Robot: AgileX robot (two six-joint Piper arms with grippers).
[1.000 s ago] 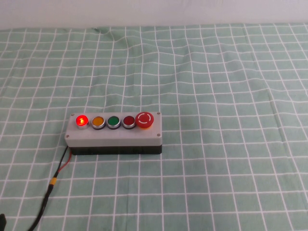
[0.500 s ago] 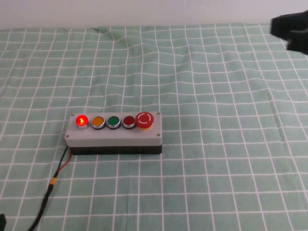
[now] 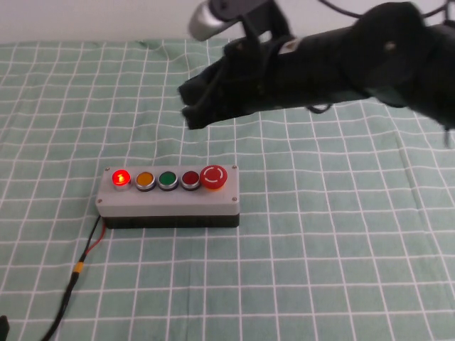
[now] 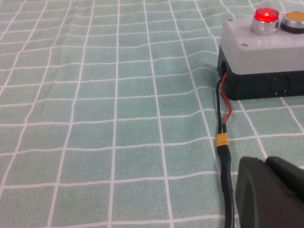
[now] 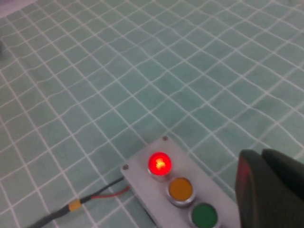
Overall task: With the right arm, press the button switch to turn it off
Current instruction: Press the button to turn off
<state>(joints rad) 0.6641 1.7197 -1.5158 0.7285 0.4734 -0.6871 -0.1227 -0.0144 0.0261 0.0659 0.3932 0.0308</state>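
Note:
The button switch [image 3: 168,200] is a grey box on a black base, lying on the green checked cloth. Its leftmost red button [image 3: 121,177] is lit; orange, green and dark-red buttons and a red mushroom button [image 3: 213,177] follow. My right arm [image 3: 334,64] reaches in from the right, and my right gripper [image 3: 190,106] hovers above and behind the box, shut and empty. In the right wrist view the lit button [image 5: 160,163] lies beside the right gripper [image 5: 260,156]. My left gripper [image 4: 266,164] is shut, low near the black cable [image 4: 223,142].
The cable [image 3: 77,275] runs from the box's left end to the front left table edge. The wrinkled checked cloth [image 3: 320,249] covers the whole table. A white wall [image 3: 85,18] bounds the far side.
My right arm has swept in from the upper right edge to above and behind the box. The box has not moved, and its red button stays lit.

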